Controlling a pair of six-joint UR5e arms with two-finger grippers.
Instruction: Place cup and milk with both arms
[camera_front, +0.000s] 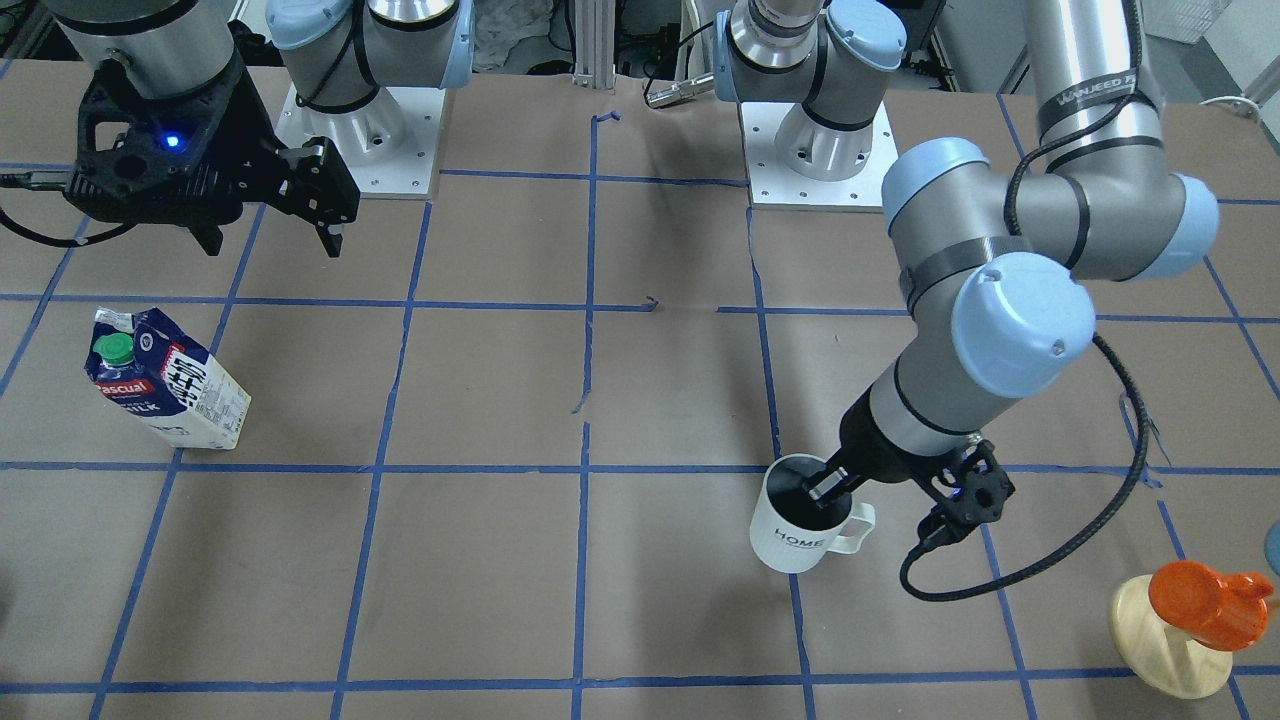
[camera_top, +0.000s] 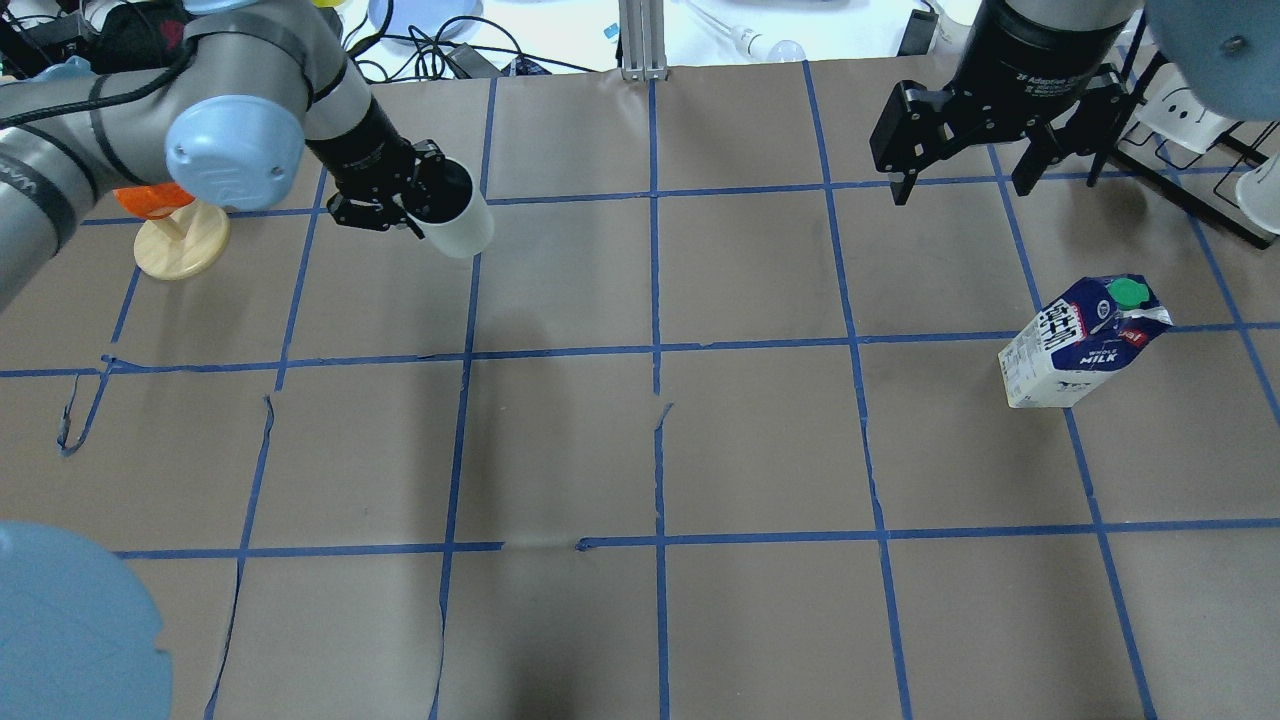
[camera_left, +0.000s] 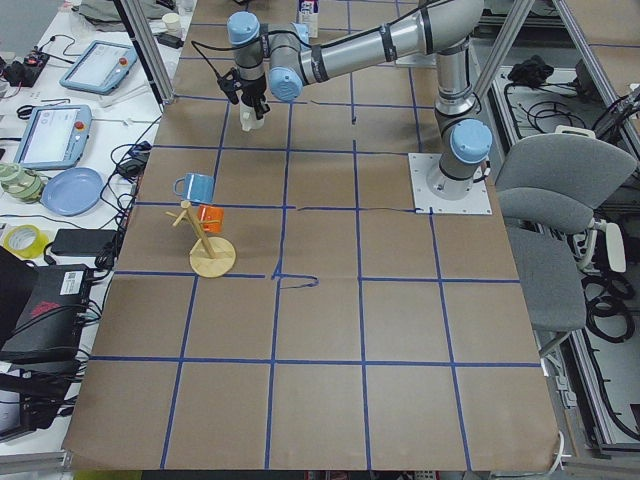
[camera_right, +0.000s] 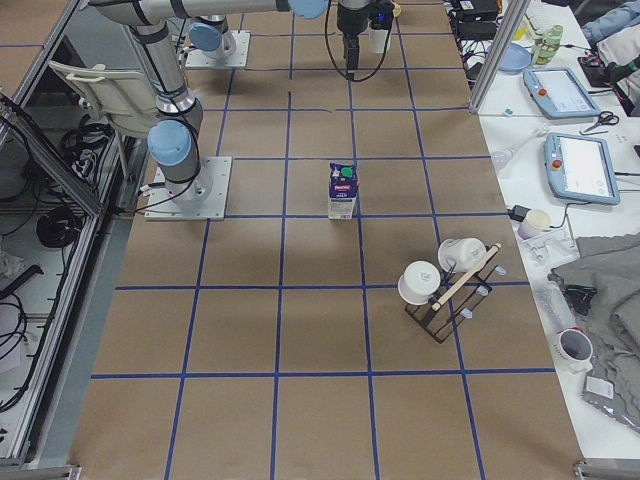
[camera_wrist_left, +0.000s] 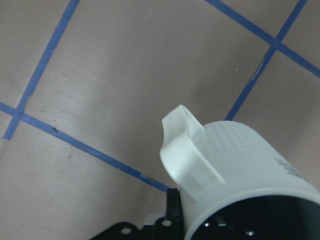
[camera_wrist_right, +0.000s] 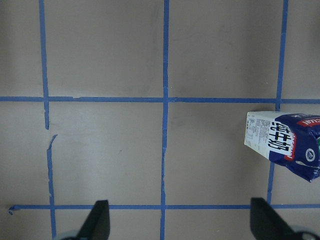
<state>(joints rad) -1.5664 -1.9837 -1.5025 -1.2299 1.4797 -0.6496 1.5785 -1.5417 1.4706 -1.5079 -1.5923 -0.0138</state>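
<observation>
The white cup (camera_front: 800, 540) with "HOME" on its wall is held in the air over the table's far side on my left; it also shows in the overhead view (camera_top: 462, 228) and the left wrist view (camera_wrist_left: 240, 170). My left gripper (camera_front: 832, 484) is shut on its rim next to the handle, one finger inside. The cup is clear of the table. The milk (camera_front: 168, 382) stands upright on my right, also seen from overhead (camera_top: 1082, 342) and by the right wrist camera (camera_wrist_right: 284, 143). My right gripper (camera_top: 960, 188) is open and empty, high above the table.
An orange cup (camera_front: 1205, 600) hangs on a round wooden stand (camera_top: 180, 250) just left of my left arm. A black rack with white cups (camera_right: 445, 275) stands at the right far edge. A blue mug (camera_left: 195, 186) hangs on that stand.
</observation>
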